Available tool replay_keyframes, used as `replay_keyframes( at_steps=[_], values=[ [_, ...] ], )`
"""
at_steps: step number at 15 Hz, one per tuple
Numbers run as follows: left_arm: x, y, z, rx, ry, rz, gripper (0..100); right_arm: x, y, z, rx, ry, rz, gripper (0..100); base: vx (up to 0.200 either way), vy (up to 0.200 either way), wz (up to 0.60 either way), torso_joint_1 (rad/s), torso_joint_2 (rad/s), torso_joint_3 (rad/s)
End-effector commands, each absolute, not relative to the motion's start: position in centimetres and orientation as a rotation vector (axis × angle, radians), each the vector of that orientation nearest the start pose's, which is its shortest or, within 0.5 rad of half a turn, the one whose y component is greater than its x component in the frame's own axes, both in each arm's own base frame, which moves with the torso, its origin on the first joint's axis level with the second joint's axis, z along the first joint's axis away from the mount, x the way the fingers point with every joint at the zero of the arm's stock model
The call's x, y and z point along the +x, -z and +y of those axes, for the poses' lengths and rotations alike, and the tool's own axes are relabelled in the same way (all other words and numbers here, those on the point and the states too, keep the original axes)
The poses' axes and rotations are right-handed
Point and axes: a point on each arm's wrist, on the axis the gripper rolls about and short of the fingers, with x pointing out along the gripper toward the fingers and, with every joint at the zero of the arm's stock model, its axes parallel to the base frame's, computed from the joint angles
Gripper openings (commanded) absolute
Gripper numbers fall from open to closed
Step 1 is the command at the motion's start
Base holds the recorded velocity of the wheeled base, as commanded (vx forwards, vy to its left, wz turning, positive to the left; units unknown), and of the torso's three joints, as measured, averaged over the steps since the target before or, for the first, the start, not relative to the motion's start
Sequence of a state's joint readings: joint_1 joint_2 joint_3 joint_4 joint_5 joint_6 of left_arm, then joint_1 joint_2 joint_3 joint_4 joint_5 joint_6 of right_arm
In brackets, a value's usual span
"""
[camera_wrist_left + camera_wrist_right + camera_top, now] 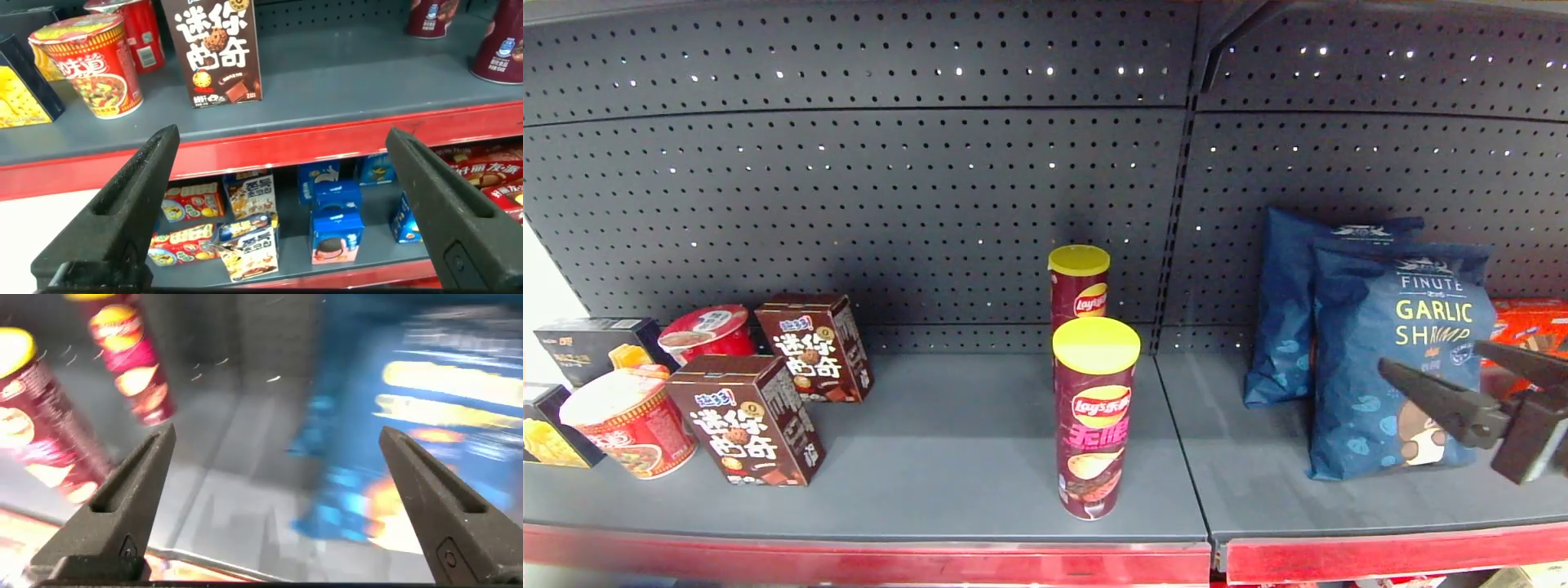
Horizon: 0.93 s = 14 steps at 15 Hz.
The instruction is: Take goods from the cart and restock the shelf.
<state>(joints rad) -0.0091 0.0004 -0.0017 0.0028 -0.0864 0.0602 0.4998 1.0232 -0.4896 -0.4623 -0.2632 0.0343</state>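
Two maroon chip cans with yellow lids stand mid-shelf, one at the front (1094,425) and one behind it (1079,290). My right gripper (1431,355) hangs open and empty in front of the blue garlic shrimp bags (1396,351). In the right wrist view the open gripper (278,434) faces the gap between the cans (131,367) and a blue bag (425,416). My left gripper (282,135) is open and empty, low before the shelf's red front edge (327,131), near a brown cookie box (214,51) and a cup noodle (90,65).
At the shelf's left stand two brown cookie boxes (747,420), red cup noodles (633,420) and dark boxes (592,347). An orange pack (1531,322) sits behind the blue bags. Bare shelf floor (947,441) lies between the boxes and the cans. A lower shelf (245,220) holds several snack boxes.
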Motion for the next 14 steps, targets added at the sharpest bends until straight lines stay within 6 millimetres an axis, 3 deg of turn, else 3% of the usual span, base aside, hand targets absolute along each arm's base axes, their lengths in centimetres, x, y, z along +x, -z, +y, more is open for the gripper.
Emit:
replay_keyframes(
  at_steps=[1, 5, 7, 14],
  values=[
    [-2.3, -7.6, -0.2, 0.061, 0.095, -0.001, 100, 7.8, -22.9, 2.2, 0.046, -0.085, -0.038, 100, 0.0, 0.0, 0.0, 0.0, 0.0, 0.0],
    [-2.3, -7.6, -0.2, 0.063, 0.1, -0.002, 100, 5.3, -22.1, 0.8, 0.063, 0.0, -0.093, 100, 0.0, 0.0, 0.0, 0.0, 0.0, 0.0],
    [-2.3, -7.6, -0.2, 0.06, 0.098, -0.001, 100, 3.9, -20.6, 0.4, 0.075, -0.006, -0.11, 100, 0.0, 0.0, 0.0, 0.0, 0.0, 0.0],
    [-2.3, -7.6, -0.2, 0.057, 0.097, -0.003, 100, 0.9, -16.6, -0.6, 0.074, 0.332, -0.122, 100, 0.0, 0.0, 0.0, 0.0, 0.0, 0.0]
  ],
)
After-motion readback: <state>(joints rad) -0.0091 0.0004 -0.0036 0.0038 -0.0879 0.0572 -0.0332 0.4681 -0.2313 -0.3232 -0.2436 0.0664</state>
